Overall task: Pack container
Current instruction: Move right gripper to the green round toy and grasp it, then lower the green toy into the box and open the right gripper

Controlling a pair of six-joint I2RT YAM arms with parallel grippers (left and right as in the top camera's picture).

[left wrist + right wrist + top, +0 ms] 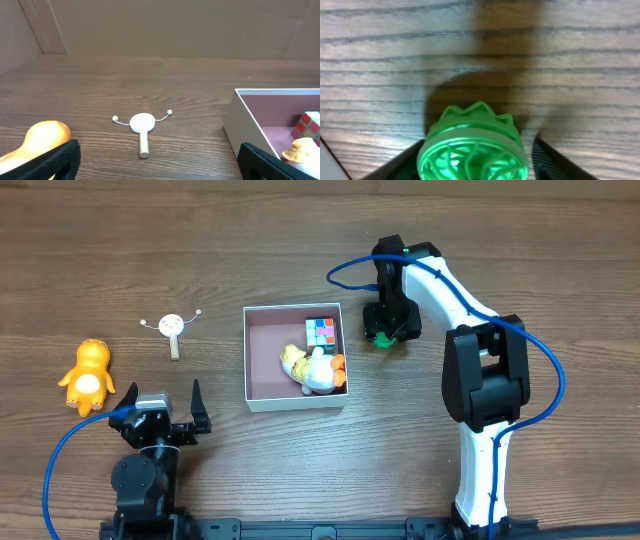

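Container (266, 355) just L of R fingers (554, 161); green toy (472, 150) btwn.

The square white-walled container (246, 370) has bare pinkish floor across its left half. A multicoloured cube (320, 330) and a yellow-and-white plush duck (315, 368) fill the right half. Bare wood lies between its left wall and the small white rattle drum on a wooden stick (174, 330). An orange plush figure (88, 375) lies just beside the left gripper (163, 392). The right gripper (388, 332) and a green ribbed round toy (472, 150) stand near the container's right wall.
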